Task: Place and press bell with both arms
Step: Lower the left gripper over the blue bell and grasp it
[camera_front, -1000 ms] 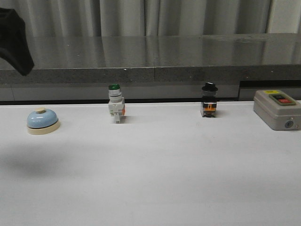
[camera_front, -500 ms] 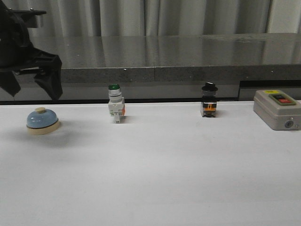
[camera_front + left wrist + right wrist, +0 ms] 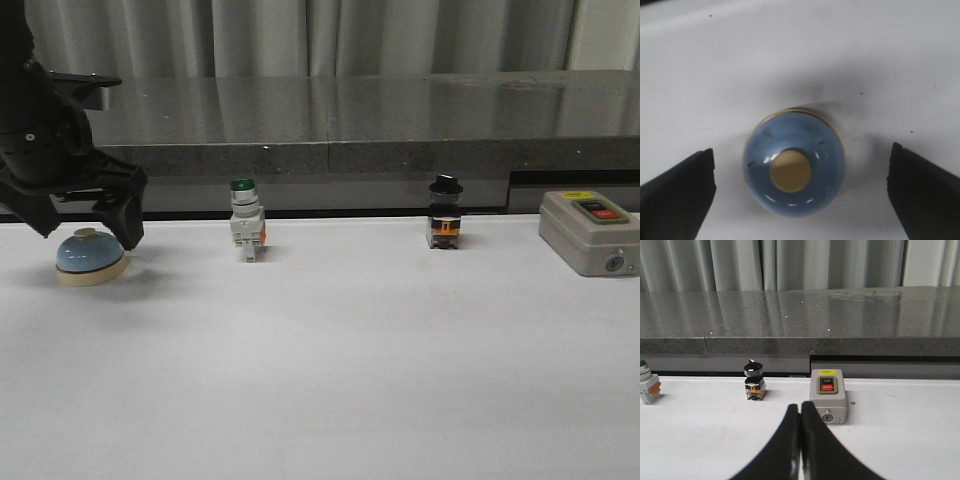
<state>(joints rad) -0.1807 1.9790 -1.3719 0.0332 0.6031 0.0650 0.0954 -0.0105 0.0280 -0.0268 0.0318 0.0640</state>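
1. My left arm's gripper (image 3: pixel 85 225) hangs over the far-left corner of the white table (image 3: pixel 330 360), jaws spread wide, one finger on each side of the bell (image 3: pixel 90 257) and nothing held. The wrist view shows clear table between each fingertip and the dome.
2. My right gripper (image 3: pixel 800 440) is out of the front view; its own camera shows the fingers pressed together on nothing, well above the table and facing the far-right corner.
3. The grey switch box (image 3: pixel 590 232) sits at that far-right corner, with the black-knobbed switch (image 3: pixel 445 225) and the green-capped pushbutton (image 3: pixel 246 232) along the far edge. None is near my grasp.
4. The bell (image 3: pixel 793 168) stands upright by the left edge. It looks glossy and rounded to me, so I judge the main risk to be fingers closing high on the dome and squeezing it out; closing off-centre could skid it sideways.
5. Only the left wrist view shows how well the bell is centred; only the front view shows how high the fingers hang above the base.
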